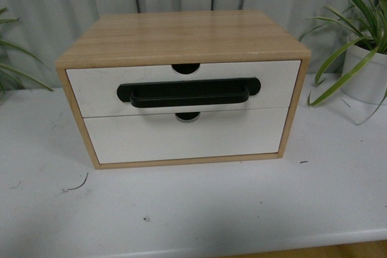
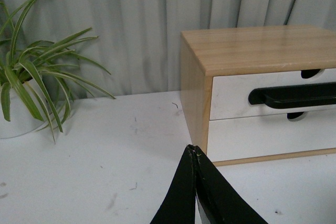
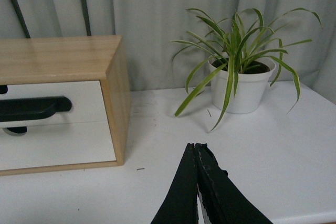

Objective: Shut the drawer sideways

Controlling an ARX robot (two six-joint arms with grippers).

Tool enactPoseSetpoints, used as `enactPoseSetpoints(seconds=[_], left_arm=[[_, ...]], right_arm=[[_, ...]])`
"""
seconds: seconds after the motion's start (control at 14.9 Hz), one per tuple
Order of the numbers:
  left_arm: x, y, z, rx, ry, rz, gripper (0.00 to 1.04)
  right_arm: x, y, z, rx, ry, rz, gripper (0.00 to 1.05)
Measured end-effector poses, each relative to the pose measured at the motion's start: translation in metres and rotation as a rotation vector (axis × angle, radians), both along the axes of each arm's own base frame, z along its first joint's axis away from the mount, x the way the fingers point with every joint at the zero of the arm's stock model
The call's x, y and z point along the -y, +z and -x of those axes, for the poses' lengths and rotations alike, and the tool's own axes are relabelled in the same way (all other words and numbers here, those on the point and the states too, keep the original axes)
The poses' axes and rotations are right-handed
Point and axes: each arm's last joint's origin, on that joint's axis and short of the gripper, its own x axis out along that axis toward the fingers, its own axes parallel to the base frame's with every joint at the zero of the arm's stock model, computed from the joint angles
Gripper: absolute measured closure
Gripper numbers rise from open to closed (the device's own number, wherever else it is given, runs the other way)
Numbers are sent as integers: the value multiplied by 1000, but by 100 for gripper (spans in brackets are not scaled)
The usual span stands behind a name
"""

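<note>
White-fronted drawer [image 1: 183, 89] sits flush in the cabinet [image 1: 181, 34] at centre frame, apparently already closed, while left gripper [image 2: 193, 153] and right gripper [image 3: 195, 150] hang pinched together, well clear, holding nothing.

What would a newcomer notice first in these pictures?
The wooden cabinet in the middle of the white table, and its upper drawer with the long black handle, its front flush with the frame. Then the potted plants on either side.
</note>
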Motion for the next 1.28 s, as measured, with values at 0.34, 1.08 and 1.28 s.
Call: enactPoseSetpoints(seconds=[0.34,1.08,1.28], left_arm=[[0,0,0,0,0,0,103],[0,0,0,0,0,2,56],[0,0,0,0,0,2,18]], right_arm=[[0,-1,6,-5,1,0,103],[0,-4,17,-13,2,0,58],[0,-4,17,-13,2,0,20]])
